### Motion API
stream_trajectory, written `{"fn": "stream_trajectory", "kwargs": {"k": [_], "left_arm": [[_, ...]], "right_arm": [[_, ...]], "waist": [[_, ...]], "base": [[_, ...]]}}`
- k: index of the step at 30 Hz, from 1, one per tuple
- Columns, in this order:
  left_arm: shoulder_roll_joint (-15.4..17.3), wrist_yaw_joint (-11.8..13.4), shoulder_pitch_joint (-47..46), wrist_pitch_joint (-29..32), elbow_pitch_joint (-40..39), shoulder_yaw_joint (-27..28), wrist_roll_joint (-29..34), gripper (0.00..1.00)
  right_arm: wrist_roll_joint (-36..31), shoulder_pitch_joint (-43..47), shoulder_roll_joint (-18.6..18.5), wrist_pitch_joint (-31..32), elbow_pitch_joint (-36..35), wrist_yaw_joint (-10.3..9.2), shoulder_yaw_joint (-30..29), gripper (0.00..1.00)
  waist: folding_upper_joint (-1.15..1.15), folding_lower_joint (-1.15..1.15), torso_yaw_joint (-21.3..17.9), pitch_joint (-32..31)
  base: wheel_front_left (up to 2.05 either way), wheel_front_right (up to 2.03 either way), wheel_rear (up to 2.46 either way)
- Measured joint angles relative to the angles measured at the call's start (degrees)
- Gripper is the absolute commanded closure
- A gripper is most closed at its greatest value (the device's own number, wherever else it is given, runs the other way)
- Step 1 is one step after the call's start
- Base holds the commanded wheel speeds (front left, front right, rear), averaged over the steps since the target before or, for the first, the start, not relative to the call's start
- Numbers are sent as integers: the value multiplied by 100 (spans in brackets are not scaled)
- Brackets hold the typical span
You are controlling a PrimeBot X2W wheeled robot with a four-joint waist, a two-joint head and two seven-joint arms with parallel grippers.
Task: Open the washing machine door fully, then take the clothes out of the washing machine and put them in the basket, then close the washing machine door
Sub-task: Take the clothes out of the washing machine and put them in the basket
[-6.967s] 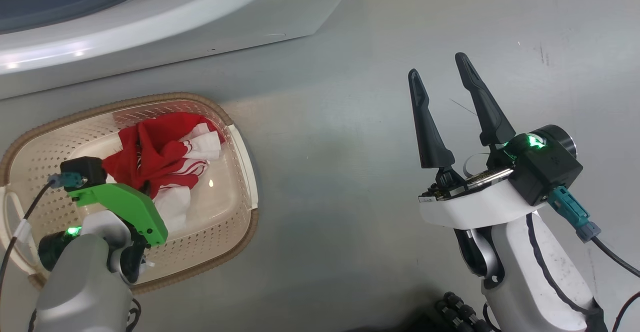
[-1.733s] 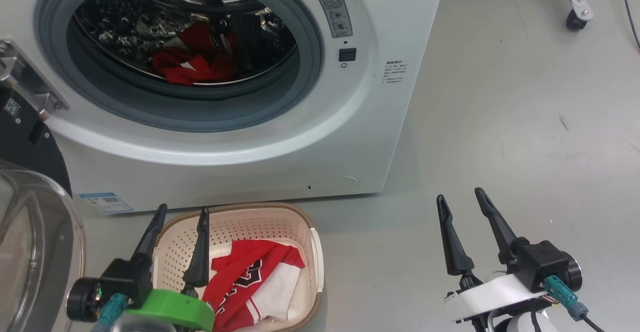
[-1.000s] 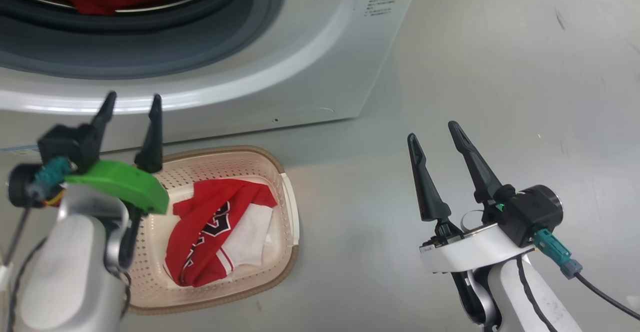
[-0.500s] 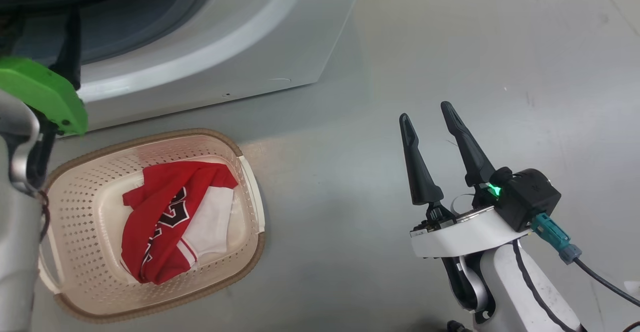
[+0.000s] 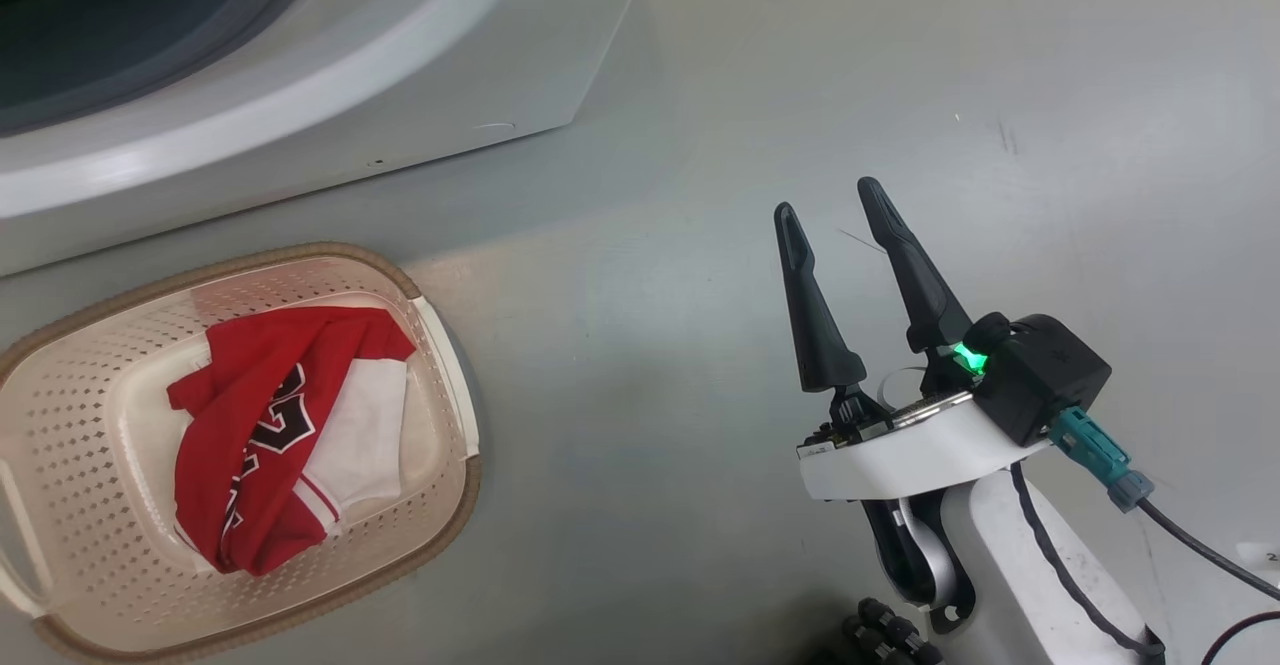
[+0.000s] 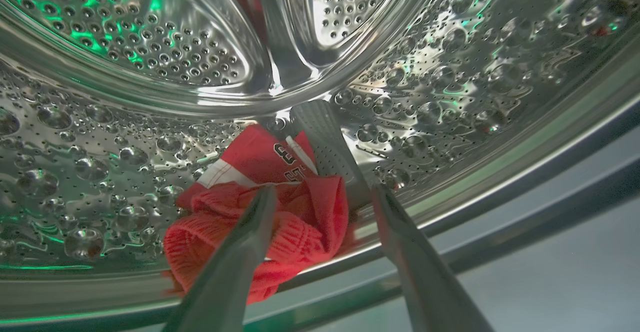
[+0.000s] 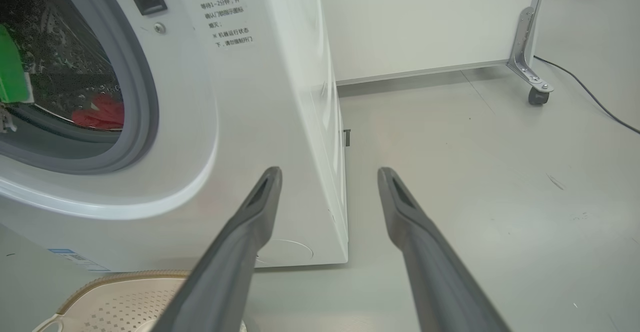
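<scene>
Clothes (image 6: 300,222) lie red at the drum's (image 6: 150,37) front edge, the left gripper (image 6: 324,192) spread wide, pointing at them. Right gripper (image 5: 826,198), also wide and empty, hangs right of the basket (image 5: 300,250).

A scuffed grey floor (image 7: 475,182) is seen. A white panel (image 7: 425,17) is held by a wheeled metal bracket (image 7: 522,47); a black cable (image 7: 595,103) is laid nearby.

Glossy perf. steel drum (image 6: 150,47), red fabric clothes (image 6: 300,222), matt plastic basket (image 5: 70,415)
</scene>
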Motion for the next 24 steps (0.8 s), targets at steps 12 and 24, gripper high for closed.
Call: {"fn": "stream_trajectory", "kwargs": {"k": [12,24], "left_arm": [[323,-89,-519,1134,614,-52,-233,0],[557,-99,-873,2063,1047,-177,-315,0]], "right_arm": [[221,-158,1,0,-32,-93,143,0],[268,-313,1,0,-33,-100,180,0]], "waist": [[0,0,-267,236],[0,0,-333,293]], "base": [[0,0,0],[0,0,0]]}}
